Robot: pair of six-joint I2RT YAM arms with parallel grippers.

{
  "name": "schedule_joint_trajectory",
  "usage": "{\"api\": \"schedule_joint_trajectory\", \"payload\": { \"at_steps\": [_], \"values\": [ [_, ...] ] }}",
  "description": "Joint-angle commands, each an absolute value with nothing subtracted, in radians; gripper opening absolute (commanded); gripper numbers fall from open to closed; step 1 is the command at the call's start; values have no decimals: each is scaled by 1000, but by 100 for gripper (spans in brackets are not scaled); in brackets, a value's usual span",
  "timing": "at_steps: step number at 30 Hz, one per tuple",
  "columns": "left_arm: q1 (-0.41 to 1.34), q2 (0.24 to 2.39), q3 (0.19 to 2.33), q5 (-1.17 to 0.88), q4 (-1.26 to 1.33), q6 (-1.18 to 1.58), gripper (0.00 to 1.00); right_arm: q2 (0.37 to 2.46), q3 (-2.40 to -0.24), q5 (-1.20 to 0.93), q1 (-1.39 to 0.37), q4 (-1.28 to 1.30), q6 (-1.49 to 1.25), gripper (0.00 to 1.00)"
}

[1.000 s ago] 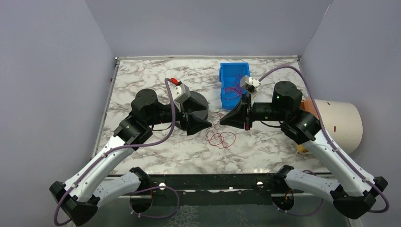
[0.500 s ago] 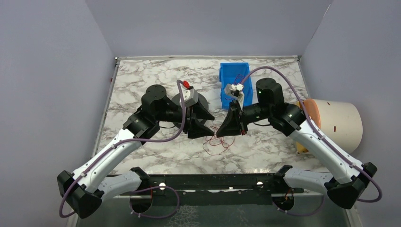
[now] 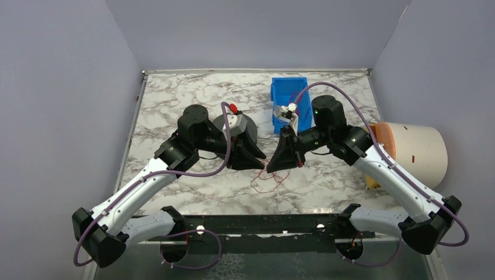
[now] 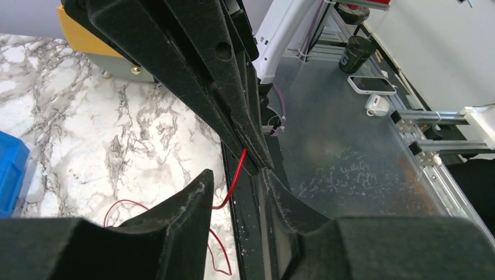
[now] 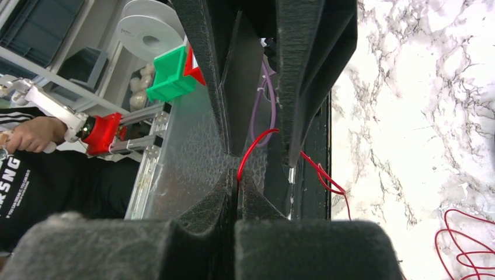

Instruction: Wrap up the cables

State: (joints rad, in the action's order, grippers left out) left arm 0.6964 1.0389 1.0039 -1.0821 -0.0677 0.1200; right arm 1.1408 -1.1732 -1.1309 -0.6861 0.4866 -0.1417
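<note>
cables (image 3: 268, 177): 1 red tangle | right gripper (image 5: 236, 184): clamped on one strand | left gripper (image 4: 236, 182): parted (strand between) | blue bin (image 3: 285, 87): 1

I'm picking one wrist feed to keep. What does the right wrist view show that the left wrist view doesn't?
Only right wrist: a green part and a person's hand beyond the table. Only left wrist: the blue bin's corner and a phone. Both: the right gripper shut on the red cable, the left gripper open around it.
</note>
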Motion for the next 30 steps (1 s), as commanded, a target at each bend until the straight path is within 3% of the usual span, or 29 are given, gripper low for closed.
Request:
{"api": "schedule_joint_trajectory", "payload": {
  "at_steps": [1,6,9,15,21,26,30],
  "values": [
    [704,1039,997,-1129,-38,104,31,1148,-1199,-1168,-689,466,-161,1],
    [710,1045,996,-1138,-37,107,0,1153,-1199,-1155,-689,470,-161,1],
    [711,1035,993,-1115,-37,107,0,1151,-1204,-1116,-689,483,-156,4],
    [712,1001,979,-972,-45,112,0,1098,-1193,-955,-688,498,-131,40],
    [712,952,932,-812,30,182,0,1004,-1144,-750,-689,439,-137,59],
    [711,893,900,-693,95,267,0,878,-1061,-509,-689,366,-150,64],
    [712,850,844,-566,178,368,0,784,-953,-460,-688,242,-179,65]
  ]
}}
